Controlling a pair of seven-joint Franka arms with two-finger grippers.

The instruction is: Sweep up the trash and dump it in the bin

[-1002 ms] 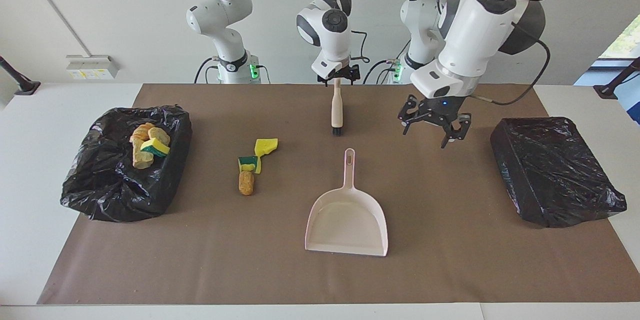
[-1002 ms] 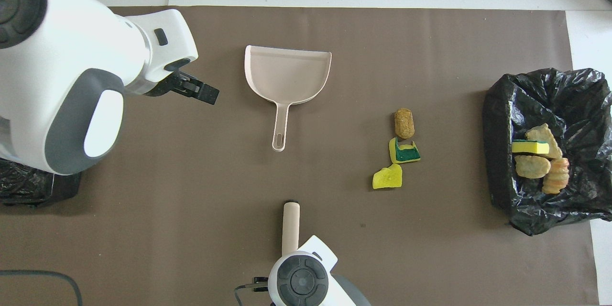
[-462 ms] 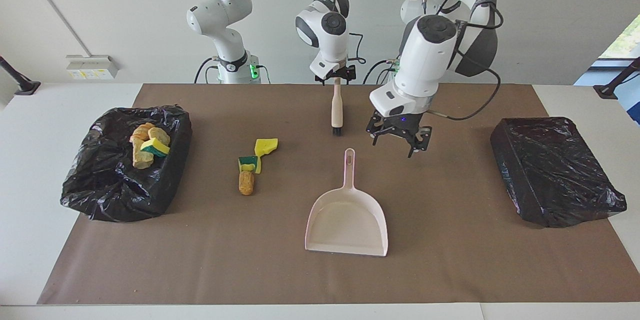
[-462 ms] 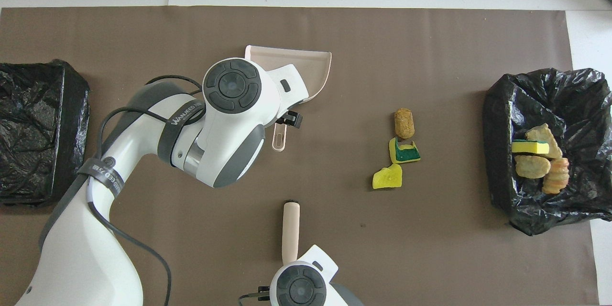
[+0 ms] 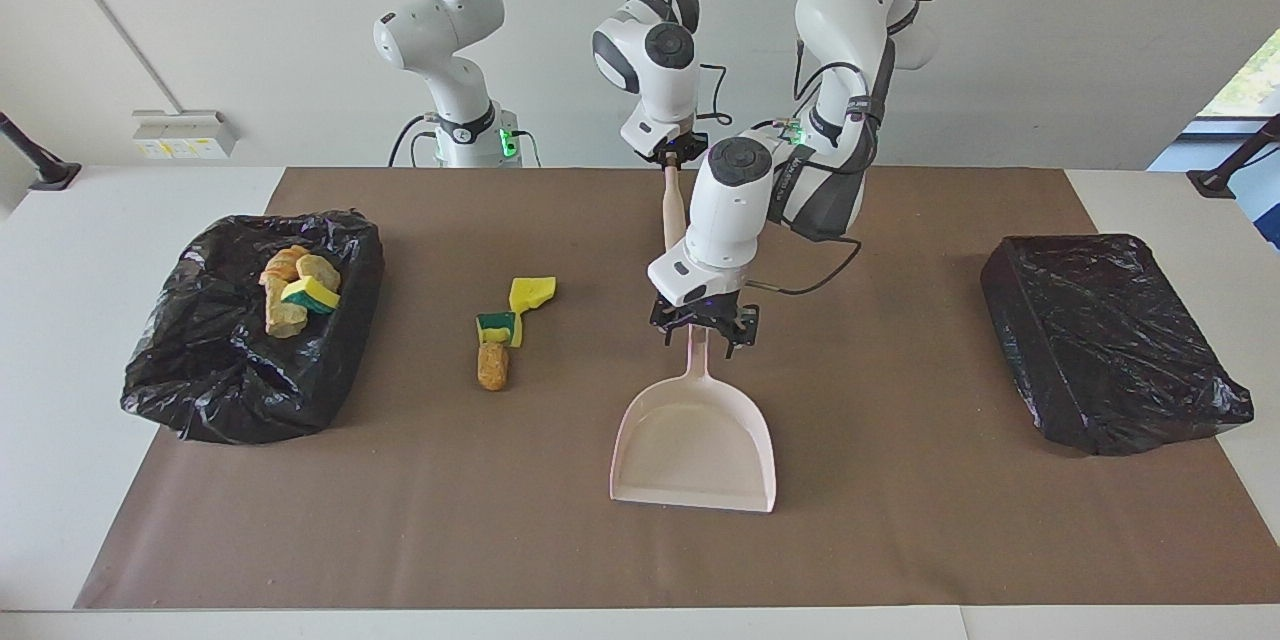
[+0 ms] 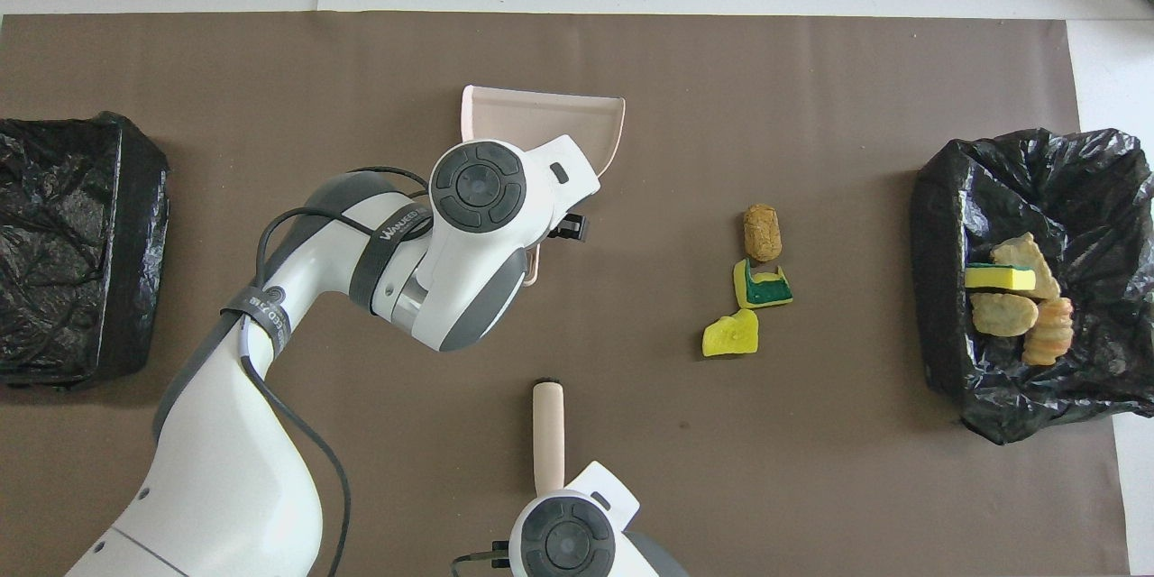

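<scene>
- Where the dustpan's [image 5: 690,498] handle points toward the robots, the left gripper [image 5: 703,338] sits low over that handle, its fingers [image 5: 667,333] apart and standing one on each side of it; whether they touch the handle cannot be told.
- Dustpan: pale pink, flat on the brown mat [image 5: 900,520], its mouth turned away from the robots, its pan bare.
- Right gripper [image 5: 679,154]: over the mat on the robots' side of the dustpan, clamped on the top end of the brush [image 6: 547,428].
- Brush: pale handle, dark bristle end pointing toward the dustpan; in the facing view the left arm covers its lower part.
- Trash on the mat, three scraps in a short row beside the dustpan toward the right arm's end of the table: a brown cork-like lump [image 5: 492,366], a green-backed sponge bit [image 5: 497,326] touching it, and a yellow sponge bit [image 5: 531,292], this last the nearest to the robots.
- Bin [image 5: 330,350]: lined with a black bag, past those scraps from the dustpan toward the right arm's end; tan chunks and a green-backed sponge piece [image 5: 295,292] lie in it.
- Second black-bagged bin [image 5: 1110,340]: well apart from the dustpan toward the left arm's end.
</scene>
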